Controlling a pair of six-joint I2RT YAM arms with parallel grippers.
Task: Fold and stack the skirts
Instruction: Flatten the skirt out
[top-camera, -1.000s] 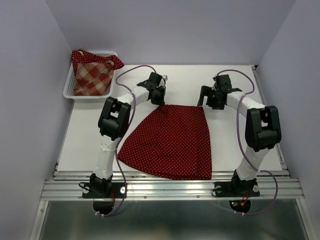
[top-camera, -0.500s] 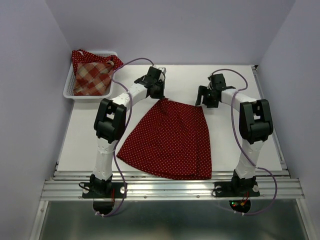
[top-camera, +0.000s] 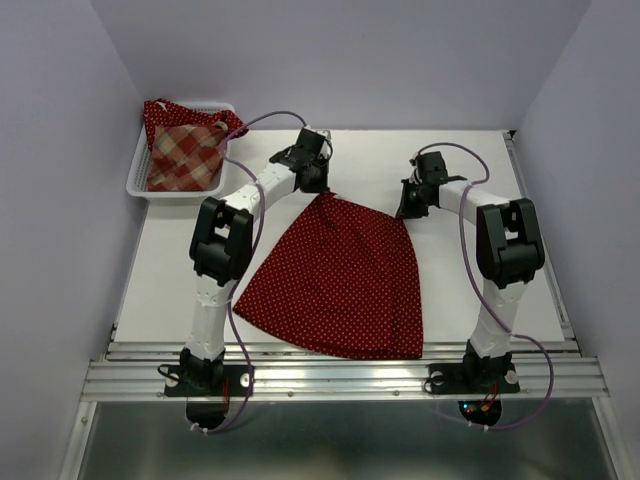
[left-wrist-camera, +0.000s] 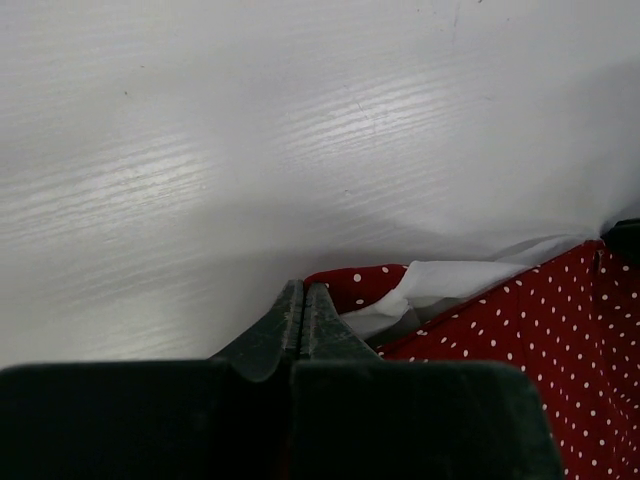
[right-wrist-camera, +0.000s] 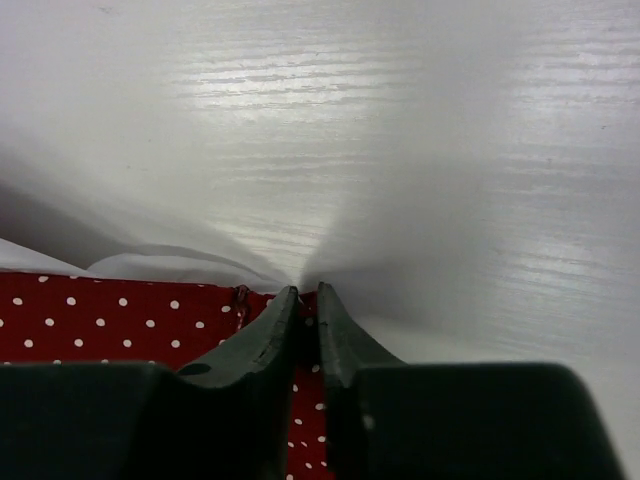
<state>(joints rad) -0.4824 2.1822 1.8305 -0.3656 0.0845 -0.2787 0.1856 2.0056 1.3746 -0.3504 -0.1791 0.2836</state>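
One dark red polka-dot skirt (top-camera: 345, 280) lies spread on the white table, hem toward the arms. Its waist is drawn into a peak at the far left corner, where my left gripper (top-camera: 320, 188) is shut on the cloth. In the left wrist view the jaws (left-wrist-camera: 303, 290) are pressed together beside the skirt's edge (left-wrist-camera: 520, 340) and white lining. My right gripper (top-camera: 408, 208) sits at the far right waist corner. In the right wrist view its jaws (right-wrist-camera: 302, 295) pinch red dotted cloth (right-wrist-camera: 100, 325). A plaid skirt (top-camera: 185, 150) and another dark red skirt (top-camera: 160, 112) lie in the basket.
A white mesh basket (top-camera: 135, 185) stands at the table's far left corner. Purple walls close in the table on the left, back and right. A metal rail (top-camera: 340, 375) runs along the near edge by the arm bases.
The left gripper moved farther back, drawing the skirt's left waist corner into a peak. The right gripper moved in to the right waist corner and closed on it.
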